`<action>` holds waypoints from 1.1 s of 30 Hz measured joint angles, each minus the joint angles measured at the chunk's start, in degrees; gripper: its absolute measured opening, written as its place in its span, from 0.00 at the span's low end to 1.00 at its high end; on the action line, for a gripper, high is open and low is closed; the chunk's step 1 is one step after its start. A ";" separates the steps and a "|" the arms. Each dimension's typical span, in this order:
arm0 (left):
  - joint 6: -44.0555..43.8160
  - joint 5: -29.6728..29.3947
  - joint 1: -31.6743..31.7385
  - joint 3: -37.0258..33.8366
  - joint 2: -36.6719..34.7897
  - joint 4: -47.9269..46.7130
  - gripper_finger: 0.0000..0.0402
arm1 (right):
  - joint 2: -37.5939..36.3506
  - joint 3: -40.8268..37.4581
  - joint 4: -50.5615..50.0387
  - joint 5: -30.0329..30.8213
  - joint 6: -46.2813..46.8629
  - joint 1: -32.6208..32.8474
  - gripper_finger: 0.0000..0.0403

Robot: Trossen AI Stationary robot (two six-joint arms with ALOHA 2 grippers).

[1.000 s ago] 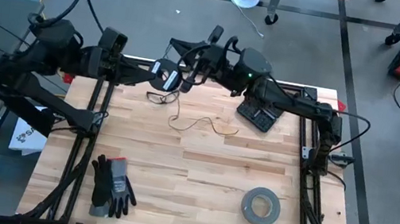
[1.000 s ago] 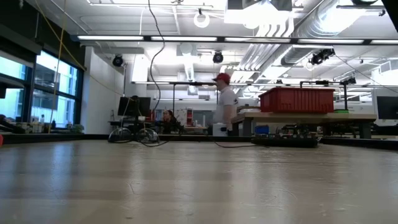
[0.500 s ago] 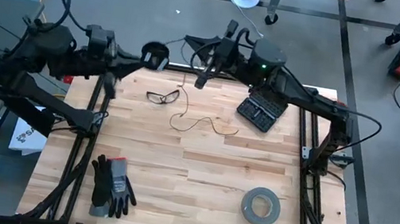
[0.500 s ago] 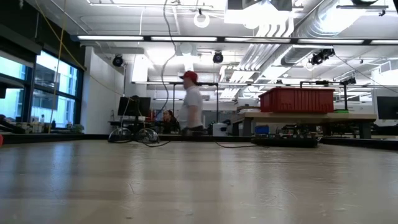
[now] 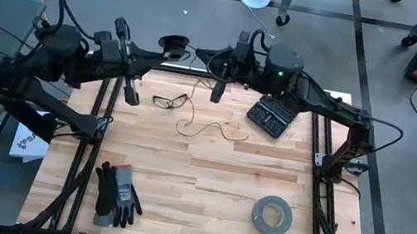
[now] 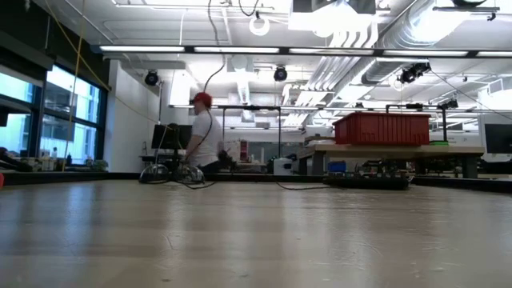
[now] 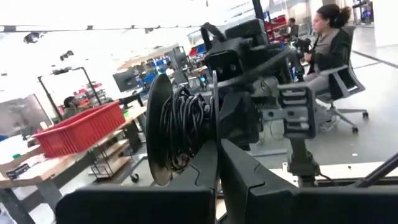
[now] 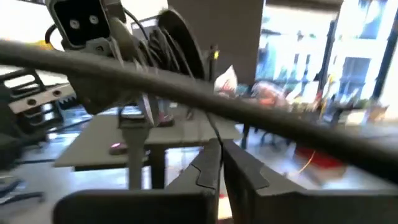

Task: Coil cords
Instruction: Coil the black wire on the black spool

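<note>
A: We see the left gripper [image 5: 171, 46] raised past the far edge of the pale wooden slatted table [image 5: 202, 208], its fingers closed on the small round black plastic spool [image 5: 174, 43]; the left wrist view shows dark turns of wire already wound on that spool [image 7: 180, 134].

B: We note the right gripper [image 5: 218, 90] just beside it, over the far edge, fingers pressed together. The thin dark wire cord [image 5: 205, 127] seems to rise to them from the loose loops lying on the boards below, though the hold itself is too fine to confirm.

A: To wind well, we judge, the right arm should keep the strand lightly taut and feed it square to the spool, so each turn seats between the flanges.

B: Below the two grippers, the clear-lensed safety glasses [image 5: 168, 101] lie just beside the slack and could snag it. The black keypad calculator [image 5: 271, 115], grey tape roll [image 5: 271, 214] and grey-and-black work gloves [image 5: 116, 194] lie clear.
</note>
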 joint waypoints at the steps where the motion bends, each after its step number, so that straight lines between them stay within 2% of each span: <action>1: -0.02 0.05 -0.21 -0.03 0.00 0.25 0.00 | -0.20 0.00 -1.25 -0.65 1.89 -0.06 0.04; 8: -0.84 0.24 -1.75 0.04 -0.09 6.34 0.00 | -0.60 0.00 -8.56 -2.54 6.01 0.23 0.26; 12: -0.90 0.26 -2.03 0.04 -0.13 8.41 0.00 | -0.24 0.00 -9.06 -4.22 8.40 0.46 0.33; 16: -0.95 0.24 -2.03 0.04 -0.06 8.33 0.00 | 0.16 -0.02 -8.62 -6.30 8.78 0.66 0.33; 27: -1.51 1.16 -2.02 0.04 0.08 8.93 0.00 | 1.54 -0.07 -9.17 -6.25 8.78 0.79 0.33; 33: -1.49 1.16 -2.02 0.04 0.07 8.92 0.00 | 1.54 -0.07 -9.74 -6.19 8.27 0.79 0.26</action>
